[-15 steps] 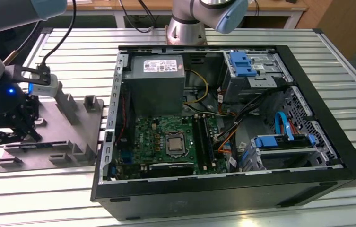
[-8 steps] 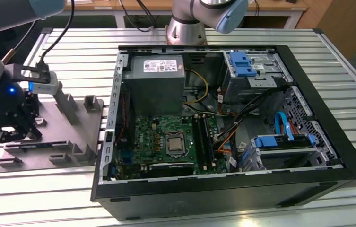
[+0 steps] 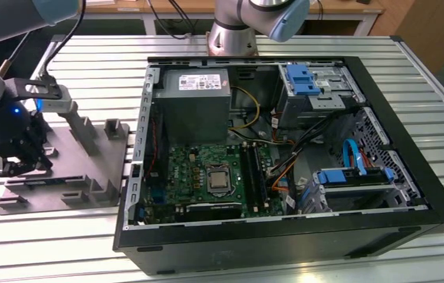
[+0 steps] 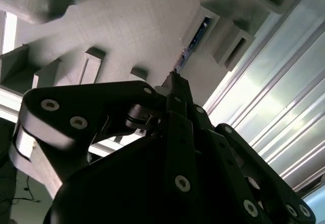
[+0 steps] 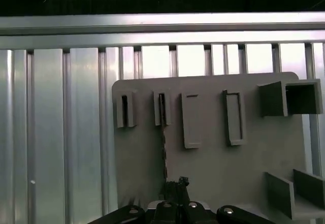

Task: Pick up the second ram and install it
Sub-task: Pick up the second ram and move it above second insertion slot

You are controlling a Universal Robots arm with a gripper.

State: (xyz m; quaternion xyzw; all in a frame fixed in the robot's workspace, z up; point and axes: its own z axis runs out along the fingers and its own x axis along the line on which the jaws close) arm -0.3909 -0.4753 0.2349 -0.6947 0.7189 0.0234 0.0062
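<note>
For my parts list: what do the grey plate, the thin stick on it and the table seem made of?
The grey plate is likely plastic: matt, with a fine grainy surface. The stick looks like circuit board: dark, with small chips. The table is probably aluminium: a dull shine and ribbed slats.

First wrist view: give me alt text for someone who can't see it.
A robot claw sits at one end of a thin RAM stick standing on edge in a slot of a grey fixture plate. The plate carries more slots and blocks and lies on a ribbed metal table.
</note>
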